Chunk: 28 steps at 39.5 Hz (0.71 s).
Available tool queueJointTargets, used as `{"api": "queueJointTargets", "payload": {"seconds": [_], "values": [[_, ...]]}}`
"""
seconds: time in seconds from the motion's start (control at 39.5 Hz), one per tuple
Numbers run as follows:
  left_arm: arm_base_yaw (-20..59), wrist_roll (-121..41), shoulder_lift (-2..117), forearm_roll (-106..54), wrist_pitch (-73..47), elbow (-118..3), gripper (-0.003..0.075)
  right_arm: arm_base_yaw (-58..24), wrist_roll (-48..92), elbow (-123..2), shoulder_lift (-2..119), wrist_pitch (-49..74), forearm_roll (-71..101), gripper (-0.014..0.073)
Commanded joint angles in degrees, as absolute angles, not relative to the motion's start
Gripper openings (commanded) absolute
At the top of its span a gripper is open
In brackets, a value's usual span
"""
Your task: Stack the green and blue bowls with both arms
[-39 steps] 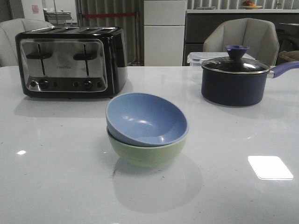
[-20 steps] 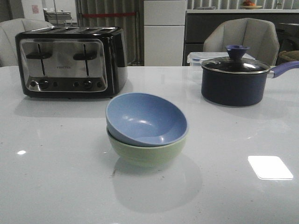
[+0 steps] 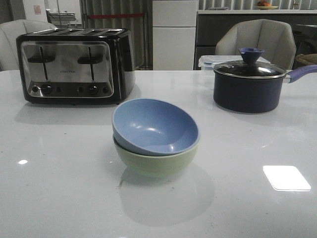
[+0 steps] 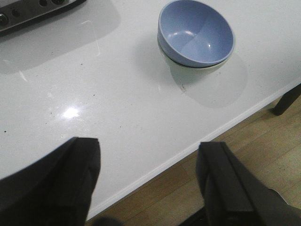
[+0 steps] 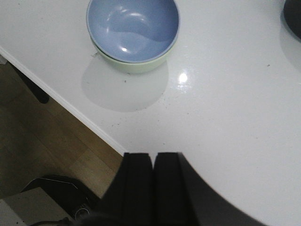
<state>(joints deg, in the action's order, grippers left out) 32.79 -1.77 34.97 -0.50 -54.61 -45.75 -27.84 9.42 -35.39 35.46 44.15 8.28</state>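
Already the blue bowl (image 3: pixel 154 126) sits nested, slightly tilted, inside the green bowl (image 3: pixel 156 161) at the middle of the white table (image 3: pixel 59 188). Far left stands a toaster (image 3: pixel 74 64), far right a dark lidded pot (image 3: pixel 250 84). Off the near edge, the left gripper (image 4: pixel 148 181) gapes wide and empty; the right gripper (image 5: pixel 154 181) has its fingers pressed together, holding nothing.

A glossy white table (image 3: pixel 59 188) carries a toaster (image 3: pixel 74 64), a lidded pot (image 3: pixel 247 84) and the green bowl (image 3: pixel 156 161).
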Motion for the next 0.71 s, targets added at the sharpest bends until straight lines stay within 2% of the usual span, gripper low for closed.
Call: {"api": "queueJointTargets", "payload": {"seconds": [0.0,0.25,0.68], "values": [[33.2,-1.2,34.9,-0.4,-50.4,-47.3,0.0370,-27.7,9.8,-36.9,35.4,40.2,9.0,0.0022],[33.2,-1.2,34.9,-0.4,-50.4,-47.3,0.0093,-27.7,9.8,-36.9,35.4,40.1,9.0,0.0022],[33.2,-1.2,34.9,-0.6,-50.3,-47.3,0.0098,-27.7,9.8,-36.9,35.4,40.2,9.0,0.0022]]}}
